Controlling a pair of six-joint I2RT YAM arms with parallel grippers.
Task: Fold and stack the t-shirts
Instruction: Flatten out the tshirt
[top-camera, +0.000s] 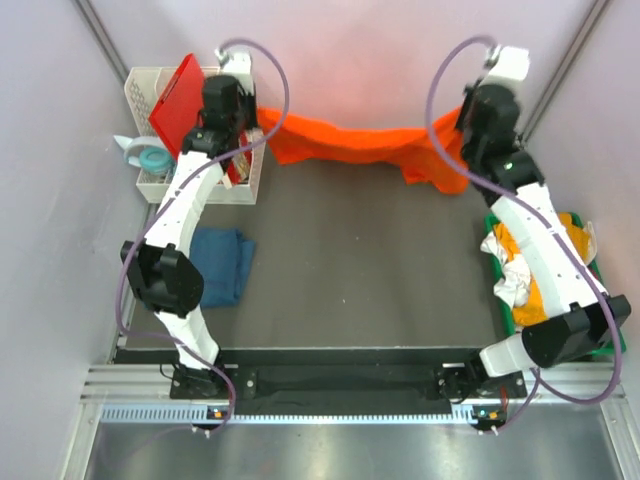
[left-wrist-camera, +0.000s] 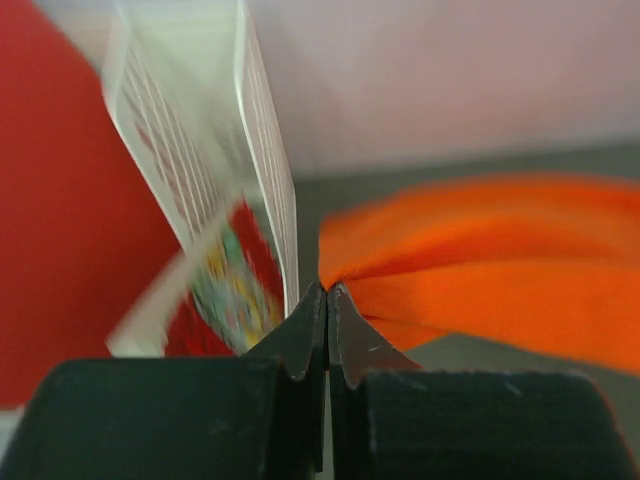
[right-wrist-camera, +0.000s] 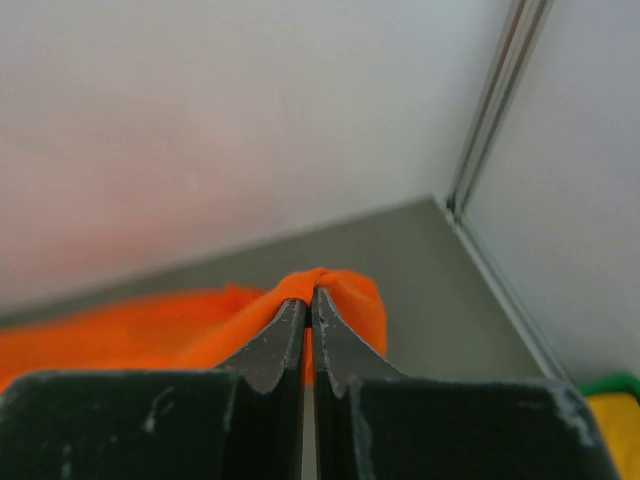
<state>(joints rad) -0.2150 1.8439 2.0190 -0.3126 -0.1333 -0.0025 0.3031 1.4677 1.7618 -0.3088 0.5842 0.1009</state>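
Note:
The bright orange t-shirt (top-camera: 350, 145) hangs stretched between my two grippers at the far side of the table. My left gripper (top-camera: 252, 118) is shut on its left end, seen in the left wrist view (left-wrist-camera: 327, 290) with orange cloth (left-wrist-camera: 480, 270) running right. My right gripper (top-camera: 462, 130) is shut on its right end, and the right wrist view (right-wrist-camera: 311, 295) shows cloth (right-wrist-camera: 340, 290) bunched over the tips. A folded dark teal-blue t-shirt (top-camera: 222, 264) lies on the table at the left. Mustard-yellow and white shirts (top-camera: 520, 270) lie heaped in a green bin at the right.
A white slotted basket (top-camera: 145, 90) with a stiff red board (top-camera: 178, 100) stands at the back left, right beside my left gripper. A tape roll (top-camera: 150, 157) lies in the left part of it. The green bin (top-camera: 610, 345) sits by the right wall. Grey walls enclose the table.

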